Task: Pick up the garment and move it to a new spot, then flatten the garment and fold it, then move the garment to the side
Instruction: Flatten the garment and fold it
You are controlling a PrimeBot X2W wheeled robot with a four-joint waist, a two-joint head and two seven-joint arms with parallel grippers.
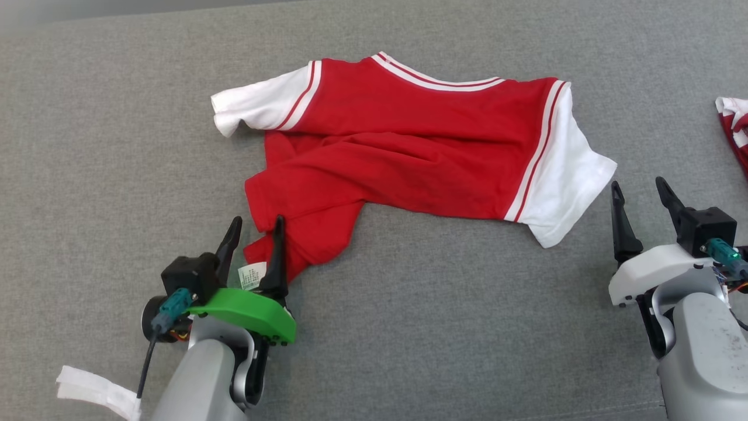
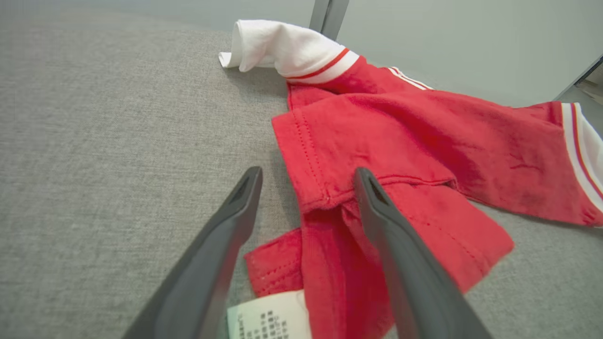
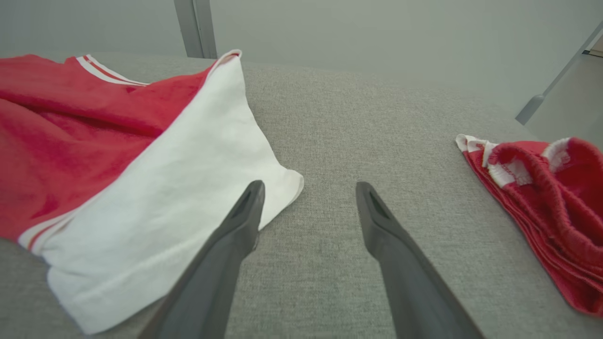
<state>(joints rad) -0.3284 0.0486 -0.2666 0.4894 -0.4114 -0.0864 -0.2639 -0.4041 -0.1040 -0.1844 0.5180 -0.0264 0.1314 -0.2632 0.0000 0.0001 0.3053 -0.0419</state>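
2 garments (image 1: 409,140) (image 1: 735,126) lie on grey fabric surface (image 1: 117,146).

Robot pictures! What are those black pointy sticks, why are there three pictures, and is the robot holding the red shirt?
The black sticks are the robot's fingers. It has two arms, each ending in a gripper, a hand with two long fingers. One picture comes from a camera on its head, looking down. The other two come from cameras on its wrists, looking along the fingers.

A red shirt with white sleeves lies crumpled on a gray cloth surface. The left gripper is open, with the shirt's bottom corner and its little label between its fingers, but it is not pinching them. The right gripper is open too, beside the white sleeve. So nothing is held right now. Another red and white cloth lies off to the right.
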